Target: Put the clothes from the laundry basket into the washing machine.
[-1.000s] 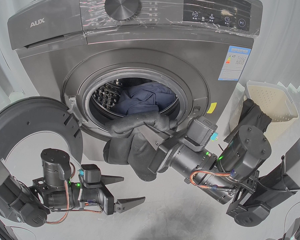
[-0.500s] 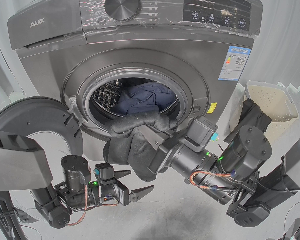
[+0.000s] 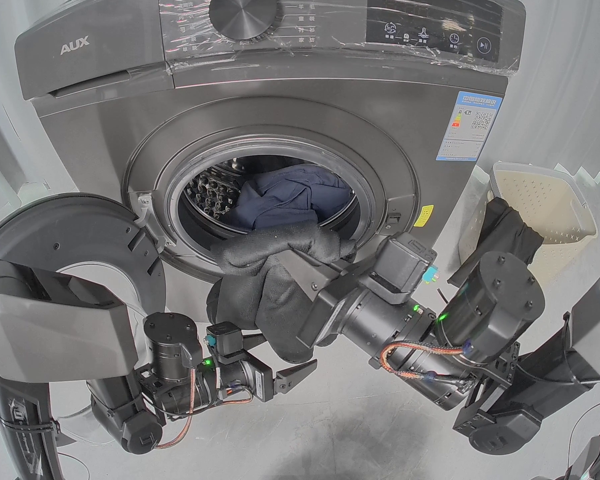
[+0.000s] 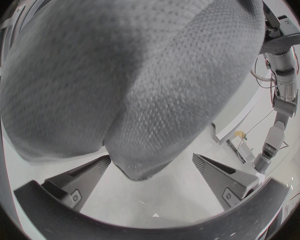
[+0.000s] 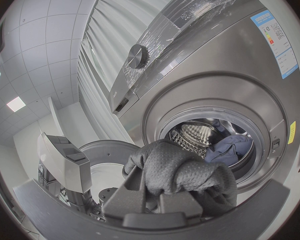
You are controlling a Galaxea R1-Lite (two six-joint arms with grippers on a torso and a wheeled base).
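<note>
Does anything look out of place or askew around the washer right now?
Yes. The black garment, gripped by the right end effector, sags out over the door rim of the washing machine instead of lying inside the drum. Another dark garment droops over the edge of the laundry basket.

L arm [image 3: 175, 358] low, jaws spread; R arm [image 3: 373, 321] extended, jaws clamped.

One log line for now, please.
right gripper: shut on dark garment at washing machine opening | left gripper: open under hanging end
</note>
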